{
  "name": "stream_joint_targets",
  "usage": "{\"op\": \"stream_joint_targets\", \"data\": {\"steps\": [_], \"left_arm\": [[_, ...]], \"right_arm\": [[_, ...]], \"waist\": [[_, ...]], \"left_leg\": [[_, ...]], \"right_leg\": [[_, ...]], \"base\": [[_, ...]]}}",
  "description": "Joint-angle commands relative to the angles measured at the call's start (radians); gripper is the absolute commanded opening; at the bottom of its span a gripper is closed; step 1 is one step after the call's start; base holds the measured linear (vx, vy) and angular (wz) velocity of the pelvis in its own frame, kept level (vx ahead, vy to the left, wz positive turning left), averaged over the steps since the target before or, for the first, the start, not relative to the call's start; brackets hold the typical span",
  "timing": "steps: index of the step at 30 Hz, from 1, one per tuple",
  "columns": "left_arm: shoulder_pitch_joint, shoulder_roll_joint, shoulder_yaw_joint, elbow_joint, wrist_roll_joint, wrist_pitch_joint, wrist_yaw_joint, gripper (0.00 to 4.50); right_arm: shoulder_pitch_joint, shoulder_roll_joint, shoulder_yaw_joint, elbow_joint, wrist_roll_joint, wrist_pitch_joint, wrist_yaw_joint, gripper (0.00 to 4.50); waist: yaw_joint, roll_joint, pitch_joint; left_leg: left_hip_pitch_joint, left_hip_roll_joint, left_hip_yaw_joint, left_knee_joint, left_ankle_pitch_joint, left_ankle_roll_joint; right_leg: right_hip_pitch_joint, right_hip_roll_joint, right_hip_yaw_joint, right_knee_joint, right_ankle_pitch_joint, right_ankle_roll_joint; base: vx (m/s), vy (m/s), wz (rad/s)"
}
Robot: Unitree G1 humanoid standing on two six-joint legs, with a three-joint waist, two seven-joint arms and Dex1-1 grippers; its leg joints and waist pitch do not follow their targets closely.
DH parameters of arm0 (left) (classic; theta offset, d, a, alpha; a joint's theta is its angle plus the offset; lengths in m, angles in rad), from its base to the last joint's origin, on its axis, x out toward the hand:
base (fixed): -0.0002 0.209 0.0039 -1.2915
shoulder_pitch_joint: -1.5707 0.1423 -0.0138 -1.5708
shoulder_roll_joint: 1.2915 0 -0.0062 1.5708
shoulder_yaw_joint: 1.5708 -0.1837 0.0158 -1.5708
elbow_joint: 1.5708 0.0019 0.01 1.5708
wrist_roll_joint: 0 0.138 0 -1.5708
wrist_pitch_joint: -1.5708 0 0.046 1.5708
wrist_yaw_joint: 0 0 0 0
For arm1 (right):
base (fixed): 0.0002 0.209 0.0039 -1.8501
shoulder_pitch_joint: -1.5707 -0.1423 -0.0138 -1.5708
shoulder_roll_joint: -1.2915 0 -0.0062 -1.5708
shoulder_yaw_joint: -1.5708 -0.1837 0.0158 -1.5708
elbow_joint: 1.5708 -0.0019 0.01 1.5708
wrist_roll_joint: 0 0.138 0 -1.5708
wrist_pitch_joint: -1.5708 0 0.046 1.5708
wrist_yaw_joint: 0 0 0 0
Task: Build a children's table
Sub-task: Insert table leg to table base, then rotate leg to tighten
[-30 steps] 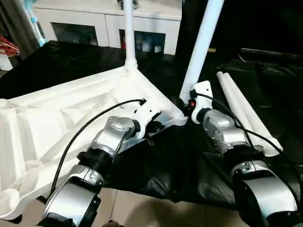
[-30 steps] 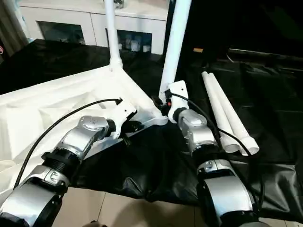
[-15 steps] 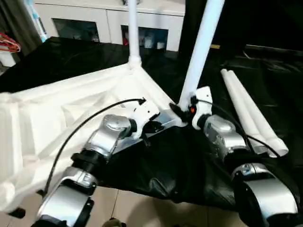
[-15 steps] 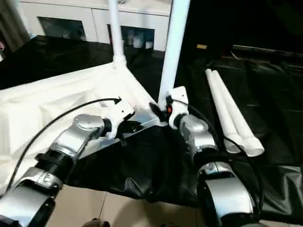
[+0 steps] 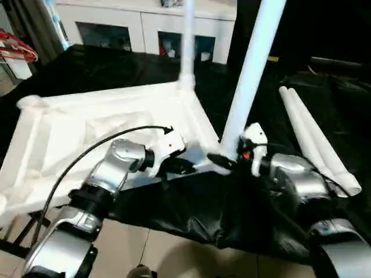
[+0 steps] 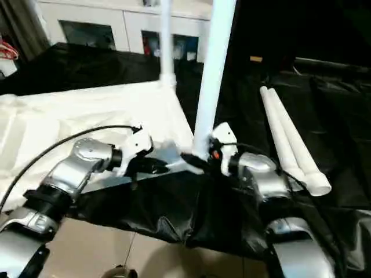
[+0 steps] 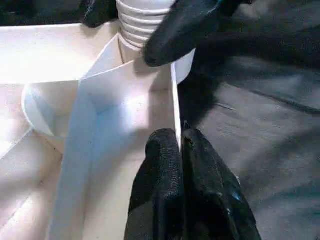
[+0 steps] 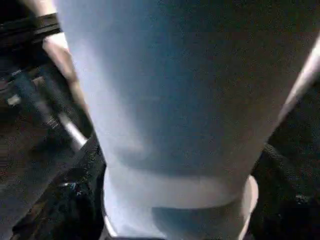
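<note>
1. Work table: draped in a black cover, wrinkled and hanging over the near edge; carries all the parts listed below.
2. White cabinet: behind the work table, with glazed doors; well apart from the assembly.
3. Children's table top: upside down on the black cover, ribbed underside up, near edge overhanging toward the robot.
4. Near-corner leg: upright in the corner socket closest to the right arm, leaning slightly; blocks the view of the cover behind it and stands between the two grippers.
5. Far-corner leg: upright in the socket at the far corner of the top, behind the near-corner leg.
6. Two loose legs: lying side by side and touching on the cover, to the right of the top and just beyond the right forearm.
7. Right gripper: at the foot of the near-corner leg, black fingers standing either side of the tube where it meets the socket; firm grasp or loose contact not determinable.
8. Left gripper: clenched on the thin rim wall of the top, one finger on each face, just beside the near corner socket.
9. Black cable: looped from the left forearm to the left wrist, arching over the underside of the top.
10. Red object: at the far left past the work table; too small to identify.
</note>
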Motion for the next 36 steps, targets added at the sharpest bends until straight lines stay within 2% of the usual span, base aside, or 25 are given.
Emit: {"op": "stream_joint_targets", "data": {"steps": [1,9,14,17,19,20,22,23,24,26,27,28,30,32,33,34,36], "left_arm": [[-0.011,-0.020,-0.026,-0.038,-0.042,-0.044,-0.080,0.00],[-0.006,-0.003,-0.048,-0.020,-0.049,-0.069,-0.177,0.00],[-0.006,0.000,-0.050,0.000,-0.037,-0.086,-0.186,0.00],[-0.006,-0.013,-0.039,0.013,-0.032,-0.085,-0.145,0.00],[-0.018,-0.042,-0.019,0.048,-0.013,-0.075,-0.040,0.00],[-0.022,-0.051,-0.013,0.059,-0.008,-0.071,-0.008,0.00],[-0.040,-0.085,0.013,0.087,-0.003,-0.047,0.085,0.00],[-0.046,-0.096,0.020,0.095,-0.001,-0.036,0.114,0.00],[-0.066,-0.131,0.033,0.124,0.013,-0.013,0.206,0.00],[-0.084,-0.163,0.040,0.152,0.030,0.006,0.288,0.00],[-0.087,-0.169,0.042,0.156,0.031,0.007,0.300,0.00],[-0.103,-0.205,0.055,0.178,0.035,0.016,0.368,0.00],[-0.113,-0.230,0.062,0.192,0.037,0.018,0.407,0.00],[-0.116,-0.251,0.058,0.199,0.043,0.010,0.430,0.00],[-0.116,-0.258,0.056,0.203,0.046,0.007,0.438,0.00],[-0.116,-0.260,0.056,0.204,0.048,0.007,0.440,0.00],[-0.105,-0.264,0.043,0.203,0.059,0.000,0.437,0.00]], "right_arm": [[0.016,-0.009,0.022,-0.031,0.004,0.024,0.031,3.50],[0.092,-0.056,0.071,-0.153,-0.002,0.064,0.137,2.88],[0.116,-0.057,0.079,-0.192,-0.005,0.082,0.136,2.82],[0.127,-0.045,0.075,-0.199,0.000,0.099,0.112,2.81],[0.124,-0.008,0.052,-0.178,-0.008,0.110,0.017,2.81],[0.122,0.003,0.044,-0.170,-0.013,0.112,-0.018,2.81],[0.101,0.041,0.020,-0.123,-0.037,0.111,-0.148,2.81],[0.092,0.053,0.014,-0.105,-0.046,0.109,-0.190,2.81],[0.064,0.094,-0.013,-0.044,-0.067,0.104,-0.339,2.81],[0.042,0.135,-0.037,0.005,-0.073,0.111,-0.468,2.80],[0.039,0.141,-0.039,0.012,-0.076,0.111,-0.489,2.80],[0.024,0.180,-0.051,0.048,-0.087,0.113,-0.600,2.80],[0.017,0.209,-0.059,0.069,-0.090,0.104,-0.658,2.80],[0.017,0.234,-0.054,0.081,-0.101,0.072,-0.687,2.80],[0.016,0.243,-0.055,0.088,-0.105,0.060,-0.694,3.15],[0.015,0.246,-0.057,0.090,-0.104,0.057,-0.693,3.15],[0.010,0.264,-0.071,0.096,-0.090,0.044,-0.667,3.52]], "waist": [[-0.003,0.007,-0.073],[-0.003,0.010,-0.073],[-0.002,0.011,-0.073],[-0.002,0.010,-0.073],[-0.005,0.007,-0.072],[-0.005,0.007,-0.070],[-0.008,0.007,-0.069],[-0.011,0.004,-0.069],[-0.013,0.005,-0.069],[-0.022,0.005,-0.069],[-0.025,0.002,-0.068],[-0.028,0.006,-0.067],[-0.031,0.003,-0.067],[-0.029,0.007,-0.065],[-0.029,0.007,-0.065],[-0.030,0.010,-0.066],[-0.031,0.009,-0.065]], "left_leg": [[0.022,0.024,0.002,-0.068,-0.223,0.043],[0.021,0.023,0.001,-0.069,-0.240,0.039],[0.022,0.023,0.000,-0.068,-0.240,0.035],[0.022,0.023,0.000,-0.069,-0.239,0.034],[0.021,0.023,0.001,-0.069,-0.243,0.031],[0.025,0.022,0.000,-0.071,-0.257,0.022],[0.024,0.021,-0.002,-0.074,-0.260,0.011],[0.024,0.019,-0.003,-0.074,-0.260,0.004],[0.025,0.020,-0.002,-0.074,-0.261,0.002],[0.025,0.016,-0.004,-0.076,-0.264,-0.018],[0.025,0.014,-0.003,-0.075,-0.264,-0.018],[0.024,0.014,-0.002,-0.074,-0.267,-0.012],[0.022,0.011,-0.003,-0.074,-0.271,-0.006],[0.027,0.013,-0.003,-0.076,-0.288,-0.005],[0.028,0.013,-0.004,-0.077,-0.301,-0.005],[0.026,0.014,-0.006,-0.079,-0.302,-0.005],[0.029,0.014,-0.005,-0.080,-0.324,-0.004]], "right_leg": [[0.060,-0.052,0.032,-0.059,-0.076,-0.273],[0.060,-0.053,0.032,-0.062,-0.101,-0.272],[0.059,-0.054,0.032,-0.064,-0.129,-0.264],[0.058,-0.053,0.033,-0.065,-0.129,-0.263],[0.057,-0.054,0.033,-0.065,-0.141,-0.260],[0.055,-0.056,0.033,-0.070,-0.173,-0.255],[0.055,-0.058,0.034,-0.073,-0.208,-0.241],[0.057,-0.059,0.034,-0.075,-0.230,-0.227],[0.054,-0.059,0.035,-0.075,-0.234,-0.226],[0.054,-0.058,0.034,-0.077,-0.262,-0.218],[0.054,-0.058,0.034,-0.081,-0.272,-0.210],[0.053,-0.059,0.035,-0.083,-0.276,-0.205],[0.055,-0.057,0.034,-0.085,-0.293,-0.194],[0.051,-0.058,0.035,-0.091,-0.319,-0.185],[0.052,-0.058,0.034,-0.092,-0.327,-0.182],[0.053,-0.057,0.034,-0.090,-0.314,-0.182],[0.052,-0.056,0.034,-0.092,-0.317,-0.183]], "base": [[0.000,0.000,0.00],[0.000,0.000,0.00],[0.000,0.000,0.00],[0.000,0.000,0.00],[0.000,0.000,0.00],[0.000,0.000,0.00],[0.000,0.000,0.00],[0.000,0.000,0.00],[0.000,0.000,0.00],[0.000,0.000,0.00],[0.000,0.000,0.00],[0.000,0.000,0.00],[0.000,0.000,0.00],[0.000,0.000,0.00],[0.000,0.000,0.00],[0.000,0.000,0.00],[0.000,0.000,0.00]]}}
